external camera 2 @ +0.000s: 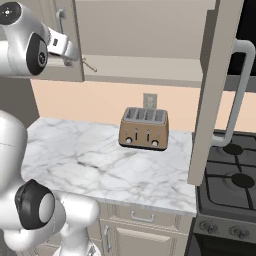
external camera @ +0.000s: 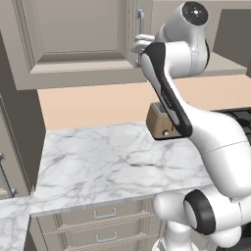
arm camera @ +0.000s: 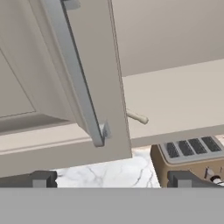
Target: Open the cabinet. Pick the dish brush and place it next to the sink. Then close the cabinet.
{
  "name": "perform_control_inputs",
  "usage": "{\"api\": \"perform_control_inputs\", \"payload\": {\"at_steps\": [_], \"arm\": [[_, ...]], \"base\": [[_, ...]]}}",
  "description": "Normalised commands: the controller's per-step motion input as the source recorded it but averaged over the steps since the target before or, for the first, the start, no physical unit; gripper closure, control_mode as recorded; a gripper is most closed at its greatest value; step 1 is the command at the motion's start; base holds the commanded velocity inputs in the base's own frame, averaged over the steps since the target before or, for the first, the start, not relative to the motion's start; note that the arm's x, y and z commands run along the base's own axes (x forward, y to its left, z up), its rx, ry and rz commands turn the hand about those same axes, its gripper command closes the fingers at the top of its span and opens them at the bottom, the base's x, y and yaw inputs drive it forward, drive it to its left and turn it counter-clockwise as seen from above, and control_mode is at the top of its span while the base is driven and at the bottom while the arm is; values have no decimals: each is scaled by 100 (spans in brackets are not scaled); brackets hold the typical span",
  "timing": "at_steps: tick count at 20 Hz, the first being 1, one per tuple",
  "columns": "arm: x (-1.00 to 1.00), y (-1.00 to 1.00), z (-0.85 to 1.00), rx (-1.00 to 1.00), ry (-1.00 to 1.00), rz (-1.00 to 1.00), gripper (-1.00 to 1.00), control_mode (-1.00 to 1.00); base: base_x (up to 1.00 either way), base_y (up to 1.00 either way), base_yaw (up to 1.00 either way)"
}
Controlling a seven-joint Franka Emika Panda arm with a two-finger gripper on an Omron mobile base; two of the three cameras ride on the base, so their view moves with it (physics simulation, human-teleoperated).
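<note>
The cabinet [external camera 2: 150,35] has its right door [external camera 2: 212,95] swung wide open, its left door [arm camera: 52,87] shut or nearly so. The dish brush [arm camera: 136,116] lies on the cabinet's bottom shelf [arm camera: 175,100], mostly hidden behind the left door's edge; a thin pale handle end pokes out, long axis roughly along the shelf, also glimpsed in the right base view [external camera 2: 90,65]. The gripper [arm camera: 113,179] sits just in front of the left door, fingers spread wide, holding nothing; the left door's silver bar handle [arm camera: 74,74] runs up between them in the hand view. From the gripper the brush lies ahead and to the right, past the door edge, so the left door likely needs pulling open first. Doors are matte grey-beige with recessed panels; the handle is a smooth metal bar. Below, a copper-brown four-slot toaster [external camera 2: 144,128] stands on the white marble surface [external camera 2: 100,160], with a black gas stove [external camera 2: 230,180] to the right.
</note>
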Motion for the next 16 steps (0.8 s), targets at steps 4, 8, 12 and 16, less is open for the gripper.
{"api": "perform_control_inputs", "payload": {"at_steps": [4,8,12,16], "arm": [[18,21,0,0,0,0,-100,-100],[34,3,0,0,0,0,-100,-100],[38,0,-2,0,0,0,-100,-100],[36,1,-5,0,0,0,-100,-100]], "base": [[0,0,0],[0,0,0],[0,0,0],[0,0,0]]}}
